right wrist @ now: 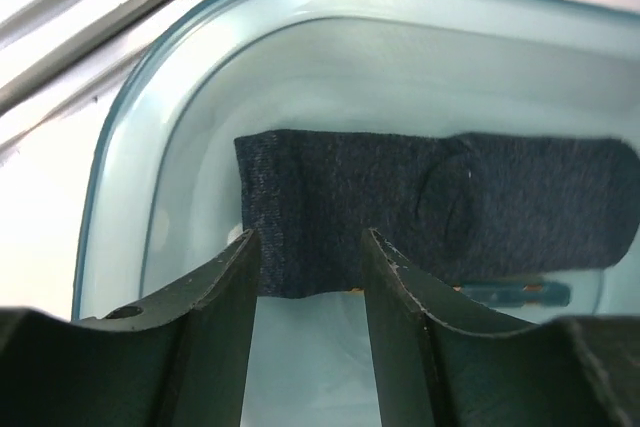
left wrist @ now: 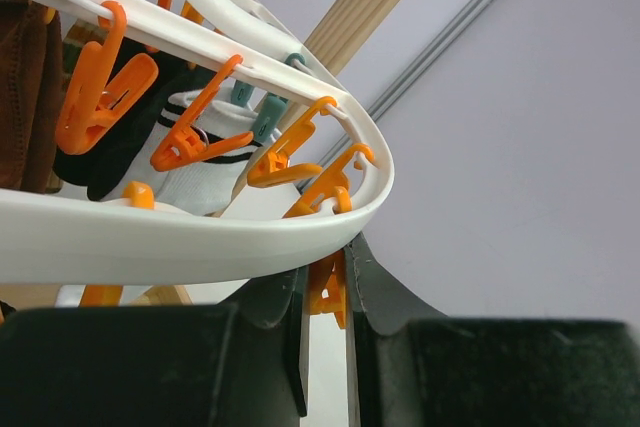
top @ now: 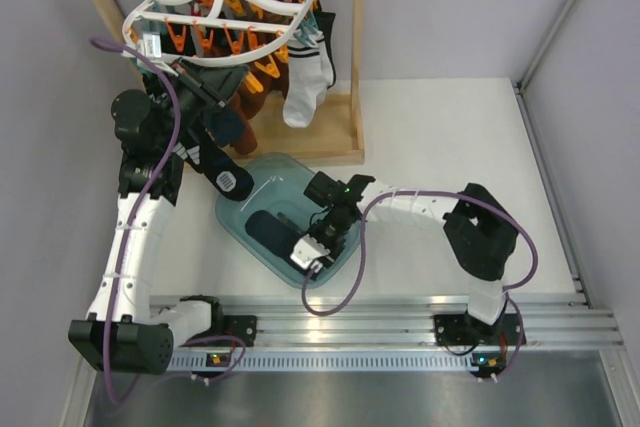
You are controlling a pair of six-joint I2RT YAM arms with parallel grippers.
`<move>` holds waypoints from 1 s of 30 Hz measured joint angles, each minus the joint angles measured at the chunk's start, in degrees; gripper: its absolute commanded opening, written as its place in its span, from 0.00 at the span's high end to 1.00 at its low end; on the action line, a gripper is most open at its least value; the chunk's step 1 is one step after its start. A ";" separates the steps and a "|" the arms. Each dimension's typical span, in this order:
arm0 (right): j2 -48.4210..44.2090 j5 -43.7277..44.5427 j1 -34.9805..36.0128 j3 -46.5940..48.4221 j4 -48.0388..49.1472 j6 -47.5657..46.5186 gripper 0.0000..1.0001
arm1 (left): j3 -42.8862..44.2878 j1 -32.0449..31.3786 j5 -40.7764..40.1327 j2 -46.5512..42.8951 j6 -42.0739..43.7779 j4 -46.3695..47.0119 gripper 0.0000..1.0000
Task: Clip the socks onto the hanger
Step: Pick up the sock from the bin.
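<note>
The white lattice hanger (top: 225,7) hangs from a wooden rack, its orange clips dangling. My left gripper (top: 200,82) is raised under the hanger's near rim (left wrist: 200,237). In the left wrist view my left gripper (left wrist: 326,272) is shut on one orange clip (left wrist: 330,297). A dark sock with white stripes (top: 225,179) droops just below that arm; what holds it is hidden. My right gripper (top: 308,252) reaches down into the teal bin. In the right wrist view my right gripper (right wrist: 310,247) has its jaws partly apart, tips just above the cuff end of a navy sock (right wrist: 450,197) lying flat.
The teal bin (top: 235,222) sits in front of the wooden rack's base (top: 335,152). A white striped sock (top: 305,87) and brown socks (top: 248,97) hang from the hanger. Grey walls stand at left and right, and a metal rail (top: 400,322) runs along the near edge.
</note>
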 measured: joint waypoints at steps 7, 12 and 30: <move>3.39 1.46 0.59 3.15 -7.02 -21.31 0.57 | 0.00 0.00 -0.02 0.00 0.02 0.00 1.00; 6.32 4.07 1.92 5.42 -11.72 -25.99 0.59 | 0.00 0.00 -0.04 0.00 0.04 -0.02 1.00; 19.47 10.43 4.98 22.84 -25.62 -28.39 1.00 | 0.11 0.00 -0.24 0.00 0.87 -1.20 1.00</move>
